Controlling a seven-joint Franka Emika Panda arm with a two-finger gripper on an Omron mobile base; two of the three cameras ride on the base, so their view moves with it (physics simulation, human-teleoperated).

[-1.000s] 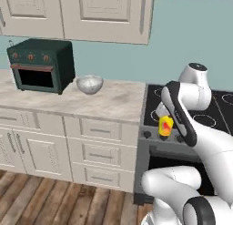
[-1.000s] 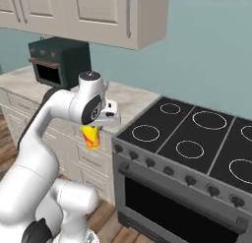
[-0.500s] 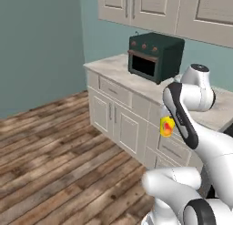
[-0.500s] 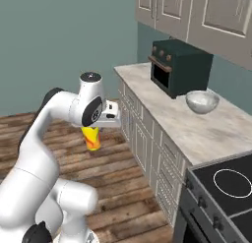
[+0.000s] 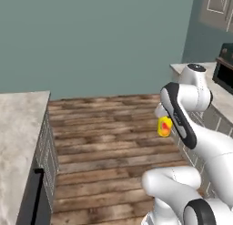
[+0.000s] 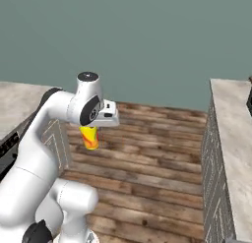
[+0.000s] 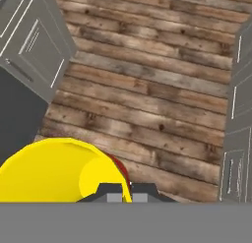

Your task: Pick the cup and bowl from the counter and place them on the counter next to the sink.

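In the left base view the cup hangs in the air beside the arm's forearm, over the wooden floor, clear of every surface. A worktop lies at the left edge and another at the far right, well apart from the cup. The step in hand looks like the carry toward the sink, which none of these views show, so the base must turn or drive on before any lowering makes sense.

In the right base view the pincer points down from the wrist, clenched on the rim of the cup, which hangs below it roughly upright with its red patch showing. The grip takes only the top edge, so the hand is best kept level and the swing slow; a sharp turn could let the small cup pivot or slip. A worktop runs along the right side and cabinets stand at the left, both well clear.

In the hand view the cup sits right at the fingertips, its yellow wall against them, with floor planks and grey cabinet fronts beyond. Descent should wait until worktop shows under the cup.
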